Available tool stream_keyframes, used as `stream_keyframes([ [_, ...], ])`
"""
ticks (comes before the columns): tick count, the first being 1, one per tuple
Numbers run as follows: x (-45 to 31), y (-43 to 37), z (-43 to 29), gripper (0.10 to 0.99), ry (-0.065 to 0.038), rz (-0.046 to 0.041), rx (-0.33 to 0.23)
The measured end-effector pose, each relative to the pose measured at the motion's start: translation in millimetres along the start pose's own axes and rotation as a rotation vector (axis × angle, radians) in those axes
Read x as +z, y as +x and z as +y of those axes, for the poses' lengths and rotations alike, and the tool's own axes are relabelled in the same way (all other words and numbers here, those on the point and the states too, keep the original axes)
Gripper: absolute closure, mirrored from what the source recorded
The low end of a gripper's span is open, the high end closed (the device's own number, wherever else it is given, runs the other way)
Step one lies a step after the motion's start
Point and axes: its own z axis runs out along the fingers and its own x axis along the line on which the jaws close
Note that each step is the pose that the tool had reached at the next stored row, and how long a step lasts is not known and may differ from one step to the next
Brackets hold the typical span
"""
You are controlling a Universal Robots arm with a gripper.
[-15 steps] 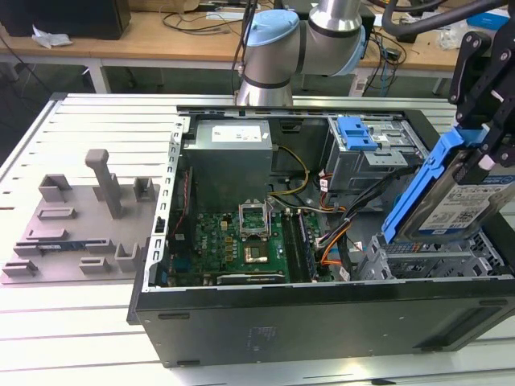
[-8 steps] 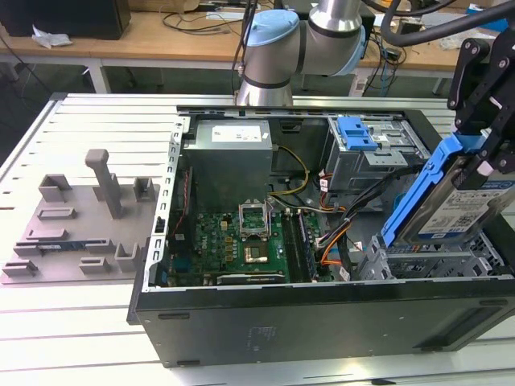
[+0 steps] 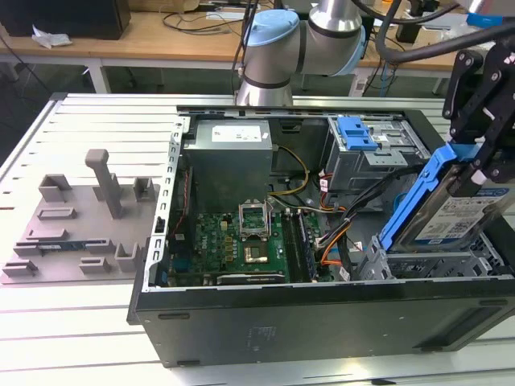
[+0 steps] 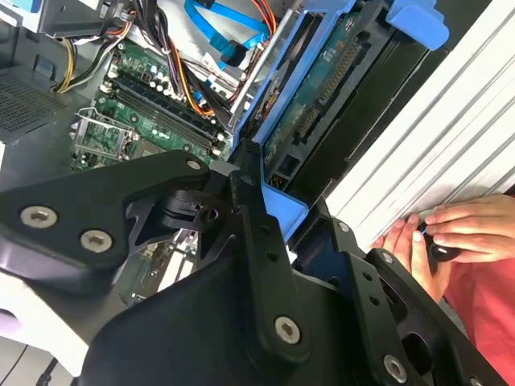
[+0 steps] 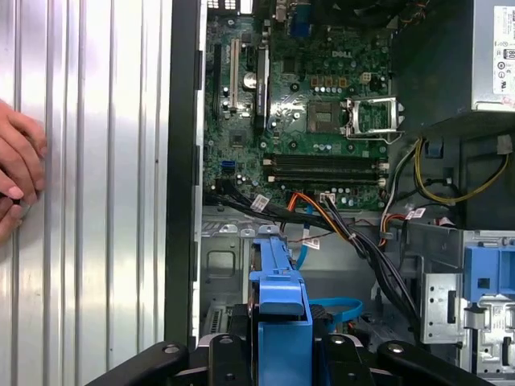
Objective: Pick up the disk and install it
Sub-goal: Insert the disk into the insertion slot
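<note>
In the exterior view the disk [image 3: 457, 219], a silver drive with a white-and-blue label in a bright blue rail bracket [image 3: 412, 199], hangs tilted on edge over the metal drive cage [image 3: 434, 264] at the open computer case's front corner, on the exterior view's right. My black gripper [image 3: 485, 165] is shut on its upper end. In the first wrist view the blue bracket [image 5: 278, 301] runs out between my fingers [image 5: 221, 354] toward the cage floor. The second wrist view shows the disk's circuit side [image 4: 322, 92] beside the case wall.
Inside the case lie the green motherboard [image 3: 233, 241], a grey power-supply box [image 3: 229, 157], a blue latch on a metal cage [image 3: 358, 133] and cable bundles [image 3: 338, 229]. A grey fixture [image 3: 80, 225] sits at the exterior view's left. A person's hand [image 5: 16, 173] rests on the ribbed table beside the case.
</note>
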Motion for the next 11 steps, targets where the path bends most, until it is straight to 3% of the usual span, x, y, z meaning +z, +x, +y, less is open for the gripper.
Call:
stream_keyframes([
  [11, 19.2, 1.1, -0.3, 0.722, 0.0, 0.0003, 0.0],
])
